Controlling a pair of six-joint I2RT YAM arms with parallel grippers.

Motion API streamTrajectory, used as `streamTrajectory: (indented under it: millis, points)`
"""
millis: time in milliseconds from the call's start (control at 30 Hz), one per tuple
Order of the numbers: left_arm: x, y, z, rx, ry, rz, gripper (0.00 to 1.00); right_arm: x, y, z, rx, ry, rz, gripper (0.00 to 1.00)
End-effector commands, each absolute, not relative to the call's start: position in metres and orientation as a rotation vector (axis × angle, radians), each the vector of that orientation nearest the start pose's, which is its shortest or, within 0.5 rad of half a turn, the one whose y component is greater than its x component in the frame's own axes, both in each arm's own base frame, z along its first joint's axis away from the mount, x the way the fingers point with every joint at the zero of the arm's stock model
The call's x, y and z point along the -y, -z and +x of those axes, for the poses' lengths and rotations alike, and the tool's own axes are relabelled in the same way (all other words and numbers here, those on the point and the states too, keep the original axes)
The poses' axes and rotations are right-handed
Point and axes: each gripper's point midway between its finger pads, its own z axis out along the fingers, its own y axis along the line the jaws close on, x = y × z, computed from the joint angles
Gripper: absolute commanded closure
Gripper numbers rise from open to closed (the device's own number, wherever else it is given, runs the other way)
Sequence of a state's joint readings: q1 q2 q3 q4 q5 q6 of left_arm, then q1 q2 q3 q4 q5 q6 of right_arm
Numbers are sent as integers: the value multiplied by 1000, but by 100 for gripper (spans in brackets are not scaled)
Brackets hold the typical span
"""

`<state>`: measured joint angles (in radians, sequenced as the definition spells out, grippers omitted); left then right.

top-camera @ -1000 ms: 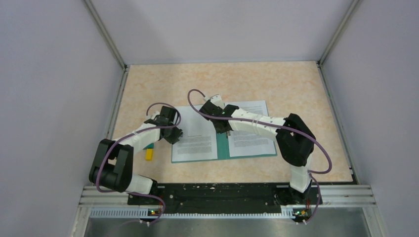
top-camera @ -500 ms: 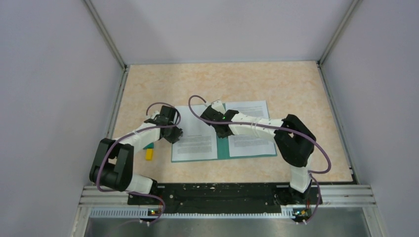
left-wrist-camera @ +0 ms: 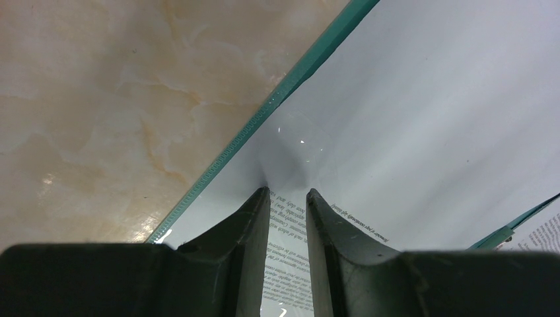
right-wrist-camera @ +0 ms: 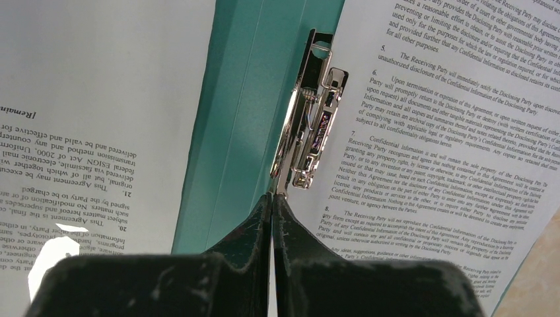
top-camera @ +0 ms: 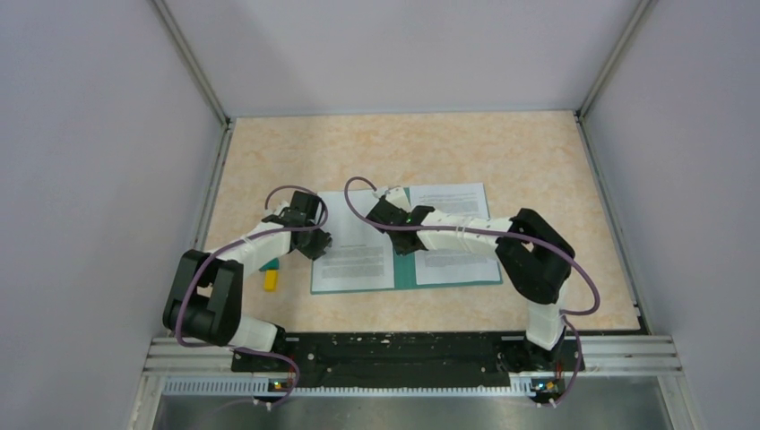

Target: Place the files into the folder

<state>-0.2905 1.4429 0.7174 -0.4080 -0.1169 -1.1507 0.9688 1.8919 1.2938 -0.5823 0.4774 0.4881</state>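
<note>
The teal folder [top-camera: 404, 271] lies open on the table, with printed files on both halves: one sheet [top-camera: 357, 260] on the left, another [top-camera: 459, 257] on the right. My left gripper [top-camera: 315, 244] is at the folder's left edge [left-wrist-camera: 264, 115]. Its jaws stand a little apart, and the tips [left-wrist-camera: 287, 191] press a dimple into the left sheet [left-wrist-camera: 422, 119]. My right gripper [top-camera: 399, 231] is over the spine [right-wrist-camera: 244, 99]. It is shut, its tips [right-wrist-camera: 272, 196] touching the near end of the metal fastener [right-wrist-camera: 310, 125]. I cannot tell whether they pinch it.
A small yellow block [top-camera: 270, 279] with a green piece beside it lies left of the folder, under the left forearm. Grey walls enclose the table on three sides. The arms' base rail runs along the near edge.
The right gripper has slid a little toward the near side along the spine. The left arm and the folder have not moved.
</note>
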Motion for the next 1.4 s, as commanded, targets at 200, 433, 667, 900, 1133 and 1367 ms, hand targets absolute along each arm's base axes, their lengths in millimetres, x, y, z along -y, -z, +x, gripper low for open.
streamTrajectory:
  millis: [200, 433, 667, 900, 1133, 1367]
  points:
    - [79, 9, 256, -2535, 69, -1196, 66, -259, 2, 253, -2597, 296, -514, 100]
    - [79, 9, 257, -2533, 69, -1202, 66, -257, 7, 251, -2611, 300, -502, 100]
    - [79, 9, 257, -2533, 72, -1200, 66, -271, 18, 249, -2637, 227, -518, 100]
    - [80, 9, 257, -2538, 79, -1193, 66, -289, 15, 249, -2647, 54, -477, 100]
    - [81, 9, 257, -2542, 83, -1187, 66, -301, -10, 256, -2613, -67, -429, 100]
    - [81, 8, 258, -2539, 87, -1183, 66, -305, -24, 262, -2597, -101, -408, 100]
